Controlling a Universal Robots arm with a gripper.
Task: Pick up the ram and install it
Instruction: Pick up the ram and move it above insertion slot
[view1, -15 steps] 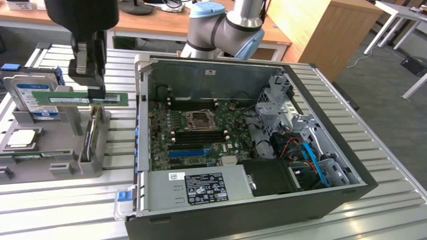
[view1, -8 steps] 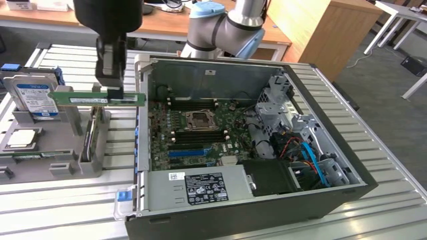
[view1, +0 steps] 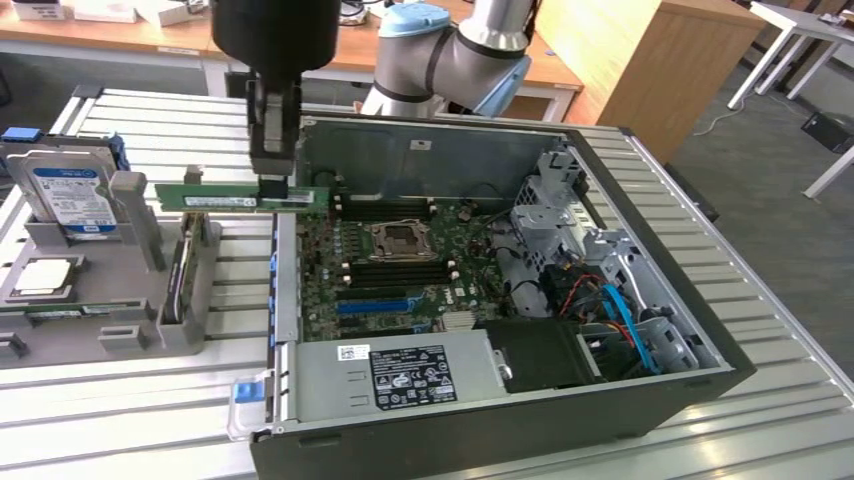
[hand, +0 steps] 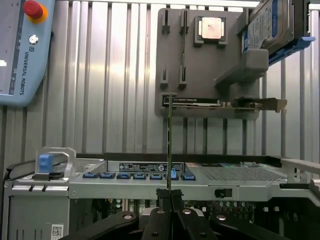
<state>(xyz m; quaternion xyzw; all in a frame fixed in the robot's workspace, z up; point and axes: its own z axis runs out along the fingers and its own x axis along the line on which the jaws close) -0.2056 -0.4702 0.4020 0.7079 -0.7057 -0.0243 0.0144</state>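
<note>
Transport step: gripper (view1: 274, 186) pinching 1 ram (view1: 214, 199) mid-stick, level in air at the open PC case (view1: 400, 155) wall, not yet over the motherboard's DIMM slots (view1: 400, 264), install pending.

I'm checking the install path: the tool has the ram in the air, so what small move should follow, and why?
Probably shift toward the exterior view's right. The tool grips the ram near the case's side wall, while the motherboard's long dark slots lie farther right.
</note>
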